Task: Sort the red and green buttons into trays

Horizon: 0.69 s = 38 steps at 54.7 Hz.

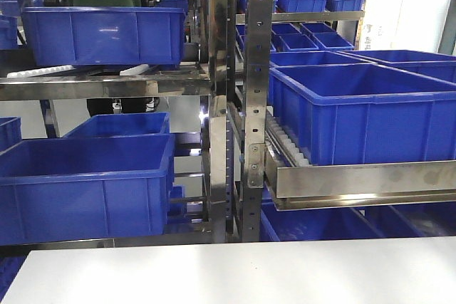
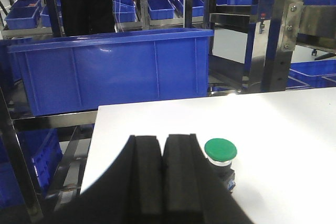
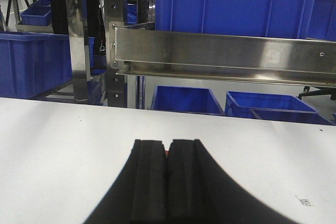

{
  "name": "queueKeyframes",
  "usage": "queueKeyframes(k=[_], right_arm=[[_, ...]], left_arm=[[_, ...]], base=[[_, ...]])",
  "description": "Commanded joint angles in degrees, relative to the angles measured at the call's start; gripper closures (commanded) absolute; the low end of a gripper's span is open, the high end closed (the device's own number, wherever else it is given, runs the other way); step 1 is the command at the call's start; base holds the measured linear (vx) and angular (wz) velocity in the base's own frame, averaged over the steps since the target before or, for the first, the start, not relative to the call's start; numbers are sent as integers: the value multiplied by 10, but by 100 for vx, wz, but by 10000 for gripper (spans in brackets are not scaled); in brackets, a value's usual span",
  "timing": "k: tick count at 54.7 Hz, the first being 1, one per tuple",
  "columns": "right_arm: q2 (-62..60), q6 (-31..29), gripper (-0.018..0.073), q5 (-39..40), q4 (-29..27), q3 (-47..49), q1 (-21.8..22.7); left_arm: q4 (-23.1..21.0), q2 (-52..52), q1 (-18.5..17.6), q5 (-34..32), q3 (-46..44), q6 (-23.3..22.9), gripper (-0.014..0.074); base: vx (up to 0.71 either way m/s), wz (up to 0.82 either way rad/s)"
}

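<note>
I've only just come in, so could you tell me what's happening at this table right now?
A two-arm robot is sorting buttons, but nothing looks held. The left gripper is shut over the white table, with the green button standing just beside it, not in its grip. The right gripper is also shut. A sliver of red, perhaps the red button, shows past its tips.
</note>
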<state>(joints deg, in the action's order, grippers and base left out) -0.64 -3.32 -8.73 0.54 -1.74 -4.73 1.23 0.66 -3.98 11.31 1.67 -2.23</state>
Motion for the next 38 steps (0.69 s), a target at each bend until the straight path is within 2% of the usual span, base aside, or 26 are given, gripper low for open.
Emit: queueKeyframes(k=[1, 33, 38], right_arm=[[-3, -2, 567, 50, 2, -4, 2], [-3, -2, 567, 57, 2, -4, 2], [-3, -2, 567, 66, 2, -4, 2]], left_arm=[[-1, -4, -1, -43, -16, -5, 602], [-1, -4, -1, -43, -16, -4, 602], [36, -4, -1, -56, -16, 33, 602]], base=[[0, 0], [0, 0], [0, 0]])
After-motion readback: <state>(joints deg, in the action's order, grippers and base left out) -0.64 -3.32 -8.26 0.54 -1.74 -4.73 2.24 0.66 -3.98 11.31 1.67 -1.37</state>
